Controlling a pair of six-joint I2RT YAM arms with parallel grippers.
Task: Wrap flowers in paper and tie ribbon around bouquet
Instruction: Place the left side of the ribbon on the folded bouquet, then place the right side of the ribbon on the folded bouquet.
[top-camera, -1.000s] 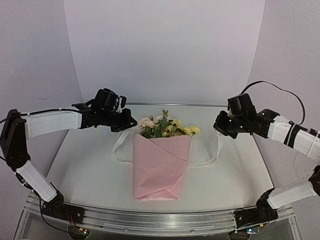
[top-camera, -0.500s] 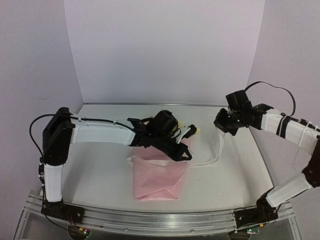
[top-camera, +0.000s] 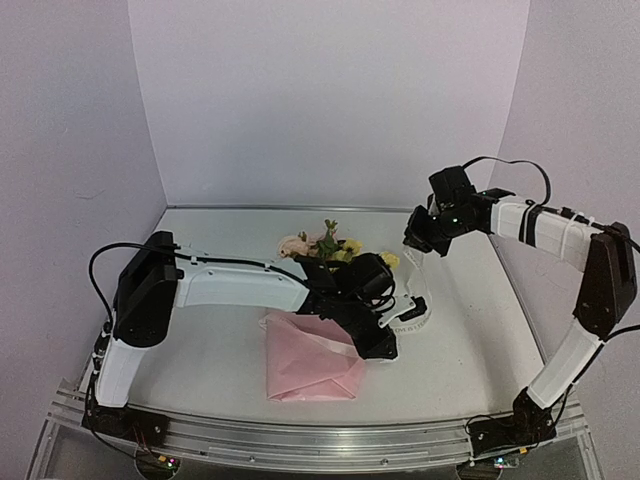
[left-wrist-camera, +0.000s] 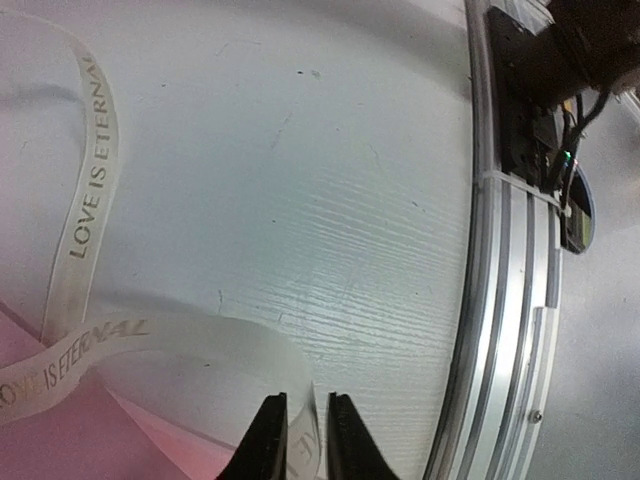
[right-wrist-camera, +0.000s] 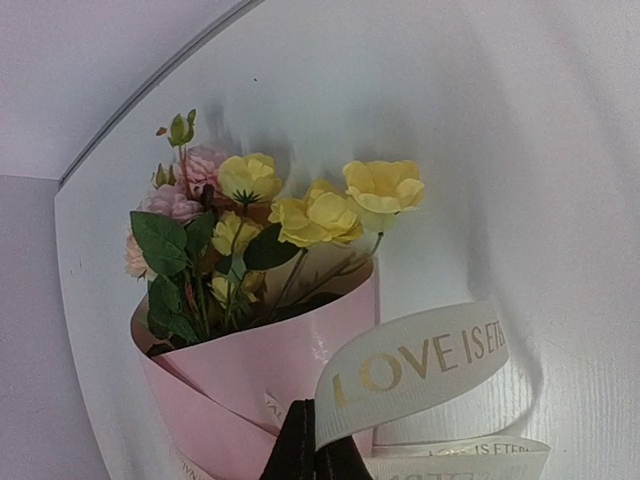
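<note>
Ribbon (right-wrist-camera: 420, 370) crossing bouquet (right-wrist-camera: 270, 370), its middle hidden under left arm (top-camera: 240, 285).
Right claw (right-wrist-camera: 315, 445) pinches ribbon; left claw (left-wrist-camera: 300, 440) slightly apart around it.

I'm counting one pink paper-wrapped bouquet (right-wrist-camera: 270, 370), one narrow cream ribbon with gold lettering (right-wrist-camera: 420, 365) and two black claws, the left claw (left-wrist-camera: 305, 402) and the right claw (right-wrist-camera: 312, 425), on one white surface (top-camera: 480, 340). I'm making out at least three yellow blooms (right-wrist-camera: 385, 190).

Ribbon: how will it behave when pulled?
Probably floppy: the ribbon curls in a loose loop from the right end effector. Likely light: it lies in soft curves on the table. May slip; it looks thin and smooth.
</note>
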